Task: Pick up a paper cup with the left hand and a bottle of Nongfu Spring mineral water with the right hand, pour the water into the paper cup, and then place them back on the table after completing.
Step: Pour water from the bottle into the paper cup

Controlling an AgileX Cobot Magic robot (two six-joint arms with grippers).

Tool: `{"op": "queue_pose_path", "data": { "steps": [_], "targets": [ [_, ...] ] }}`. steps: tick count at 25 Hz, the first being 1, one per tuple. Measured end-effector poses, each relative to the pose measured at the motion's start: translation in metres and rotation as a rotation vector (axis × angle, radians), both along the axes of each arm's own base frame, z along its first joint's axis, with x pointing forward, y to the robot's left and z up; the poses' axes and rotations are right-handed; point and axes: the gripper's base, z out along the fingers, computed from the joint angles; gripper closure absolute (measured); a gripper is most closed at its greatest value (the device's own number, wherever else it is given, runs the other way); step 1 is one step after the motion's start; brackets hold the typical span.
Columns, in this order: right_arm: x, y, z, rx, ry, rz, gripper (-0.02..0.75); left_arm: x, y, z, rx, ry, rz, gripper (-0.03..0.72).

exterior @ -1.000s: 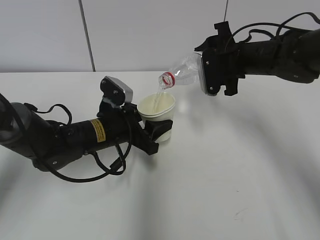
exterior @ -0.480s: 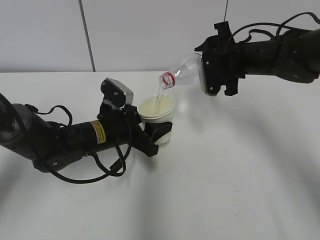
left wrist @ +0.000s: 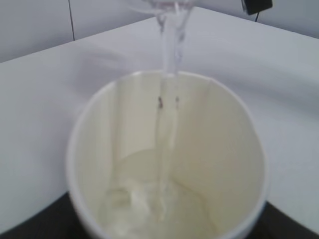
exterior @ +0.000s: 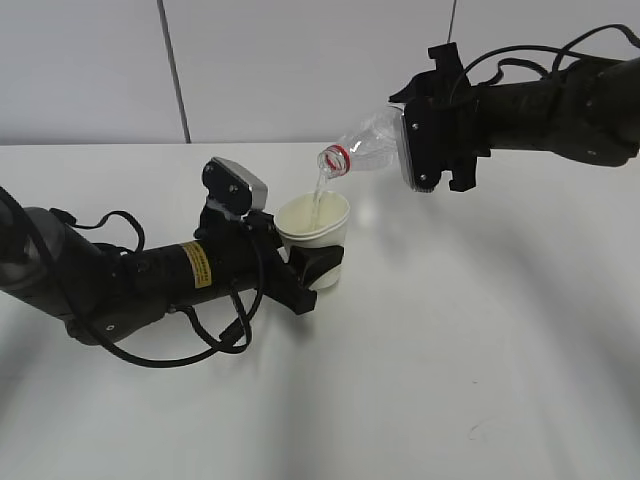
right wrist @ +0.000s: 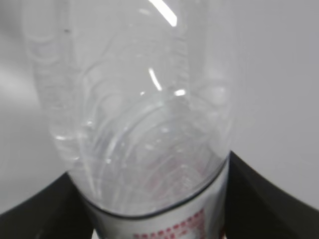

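My left gripper (exterior: 312, 262) is shut on a cream paper cup (exterior: 314, 221), holding it upright just above the white table (exterior: 480, 350). My right gripper (exterior: 412, 150) is shut on a clear Nongfu Spring bottle (exterior: 368, 144) with a red neck ring, tilted mouth-down to the left over the cup. A thin stream of water (exterior: 318, 190) falls from the bottle mouth into the cup. In the left wrist view the cup (left wrist: 239, 149) fills the frame, with the water stream (left wrist: 172, 45) entering and water pooling at its bottom. In the right wrist view the bottle (right wrist: 144, 114) fills the frame between the black fingers (right wrist: 254, 194).
A grey wall with a dark vertical seam (exterior: 172, 70) stands behind the table. The left arm with its yellow sticker (exterior: 195, 262) and loose cables (exterior: 215, 340) lies low over the table's left side. The right arm (exterior: 550, 105) reaches in from the upper right.
The cup and left gripper have shifted very slightly. The bottle holds the same tilt and water keeps streaming into the cup.
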Motion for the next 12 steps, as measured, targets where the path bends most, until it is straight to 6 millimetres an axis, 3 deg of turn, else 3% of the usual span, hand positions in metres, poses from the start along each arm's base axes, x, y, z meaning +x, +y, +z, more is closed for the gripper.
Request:
{"op": "queue_pose_path", "data": {
  "steps": [12],
  "targets": [
    [0.0000, 0.0000, 0.0000, 0.000, 0.000, 0.000, 0.256, 0.0000, 0.0001, -0.0002, 0.002, 0.001, 0.001, 0.287]
  ]
}}
